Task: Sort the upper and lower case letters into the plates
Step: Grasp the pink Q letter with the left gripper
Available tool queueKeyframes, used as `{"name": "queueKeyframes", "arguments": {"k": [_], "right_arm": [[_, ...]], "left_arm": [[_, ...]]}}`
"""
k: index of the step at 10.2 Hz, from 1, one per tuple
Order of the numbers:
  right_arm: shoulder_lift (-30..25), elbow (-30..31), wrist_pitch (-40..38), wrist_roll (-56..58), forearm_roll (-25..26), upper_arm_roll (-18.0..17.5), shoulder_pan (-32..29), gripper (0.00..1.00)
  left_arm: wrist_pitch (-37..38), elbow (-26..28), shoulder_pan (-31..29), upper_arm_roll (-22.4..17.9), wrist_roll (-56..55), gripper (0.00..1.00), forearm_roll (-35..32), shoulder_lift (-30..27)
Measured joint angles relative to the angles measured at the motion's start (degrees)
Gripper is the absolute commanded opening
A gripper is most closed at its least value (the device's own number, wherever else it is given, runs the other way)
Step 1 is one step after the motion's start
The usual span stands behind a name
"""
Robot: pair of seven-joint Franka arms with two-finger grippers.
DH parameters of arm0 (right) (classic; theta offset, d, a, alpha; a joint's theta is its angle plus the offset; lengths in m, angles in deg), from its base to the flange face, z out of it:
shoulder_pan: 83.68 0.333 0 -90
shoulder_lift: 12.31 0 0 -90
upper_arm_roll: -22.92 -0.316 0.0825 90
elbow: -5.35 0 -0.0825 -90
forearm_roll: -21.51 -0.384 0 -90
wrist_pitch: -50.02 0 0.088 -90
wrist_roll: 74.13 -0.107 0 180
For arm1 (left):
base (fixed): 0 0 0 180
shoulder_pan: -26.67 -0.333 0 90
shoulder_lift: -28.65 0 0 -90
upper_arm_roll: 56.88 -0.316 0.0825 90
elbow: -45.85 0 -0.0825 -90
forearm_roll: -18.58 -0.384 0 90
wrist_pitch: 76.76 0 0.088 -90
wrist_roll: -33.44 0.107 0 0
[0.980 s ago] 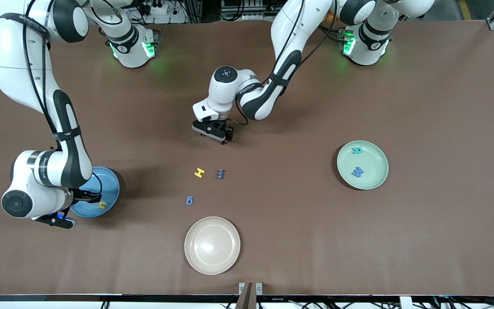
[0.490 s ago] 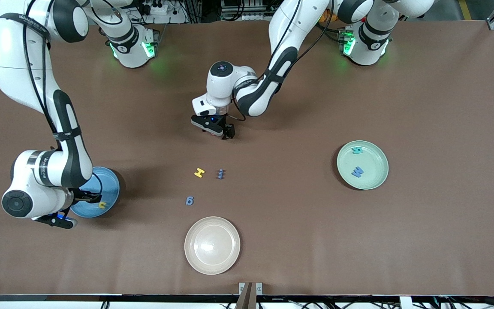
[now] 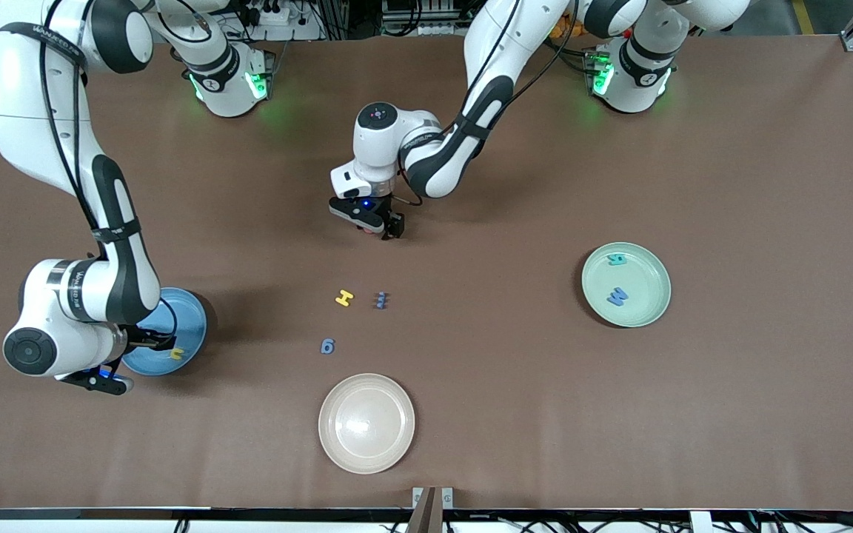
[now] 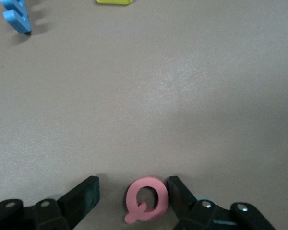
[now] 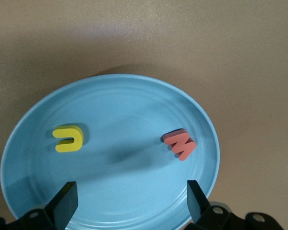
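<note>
The left claw [image 4: 132, 201] has dropped to the bench [image 3: 693, 407] well in from its edges, and its fingers, lately wide, are now narrowing around a pink letter Q [image 4: 146, 199], one touching, not yet clamped. So the pickup has begun. The right claw [image 5: 129, 203] waits spread apart over the blue plate [image 5: 110, 110] near the bench's right-arm edge.

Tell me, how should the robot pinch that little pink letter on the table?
Across its round ring, from straight above. The pink letter lies flat on the table, so only its thin outer edges give grip. The left gripper already straddles it, one finger touching the ring, the other apart. The tail is probably too small to pinch.
</note>
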Motion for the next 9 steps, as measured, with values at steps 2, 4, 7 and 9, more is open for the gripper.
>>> {"name": "queueKeyframes", "arguments": {"k": [2,4,7,9], "right_arm": [[0.00,0.00,0.07,0.20,0.00,0.00,0.00,1.00],[0.00,0.00,0.16,0.24,0.00,0.00,0.00,1.00],[0.00,0.00,0.24,0.29,0.02,-0.01,0.00,1.00],[0.00,0.00,0.29,0.31,0.02,0.00,0.00,1.00]], "left_arm": [[0.34,0.02,-0.02,-0.06,0.00,0.53,0.00,0.01],[0.49,0.03,-0.03,-0.06,-0.10,0.53,0.10,0.01],[0.63,0.04,-0.07,-0.09,-0.23,0.53,0.97,0.02],[0.66,0.04,-0.07,-0.10,-0.35,0.52,1.28,0.02]]}}
